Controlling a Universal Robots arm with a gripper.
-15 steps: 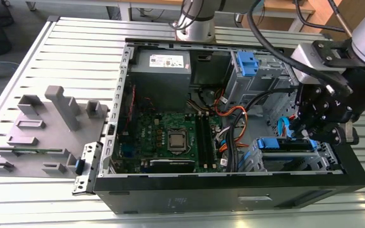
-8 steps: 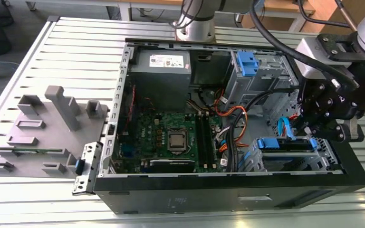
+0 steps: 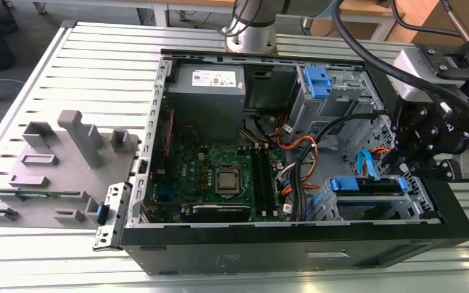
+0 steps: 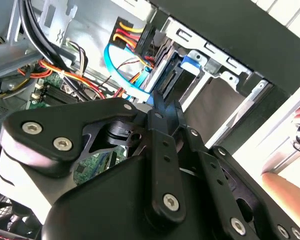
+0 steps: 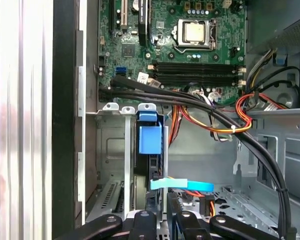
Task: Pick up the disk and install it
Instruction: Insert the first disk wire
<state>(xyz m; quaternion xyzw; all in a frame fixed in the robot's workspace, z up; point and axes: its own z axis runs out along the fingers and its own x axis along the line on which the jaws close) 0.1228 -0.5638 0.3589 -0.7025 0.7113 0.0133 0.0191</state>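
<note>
Slatted metal table (image 3: 96, 61), open computer case (image 3: 300, 244), white-stickered grey box (image 3: 210, 85), no legible print

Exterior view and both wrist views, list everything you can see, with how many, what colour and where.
Computer case: one, black, lying open on the slatted table.
Motherboard: one, green, on the case floor.
Power supply: one, grey, at the case's far end.
Disk: one, in a blue bracket, seated in the metal bay by the pincer.
Blue ribbon cable: one, beside the bay.
Wire bundle: orange, red, yellow and black, crossing the case.
Fixture plate: one, grey, at the exterior view's left.
Table: one, white, slatted.
Person's hand: one, outside the case.
Pincer: one, black, fingers together at the bay, holding nothing visible.
</note>
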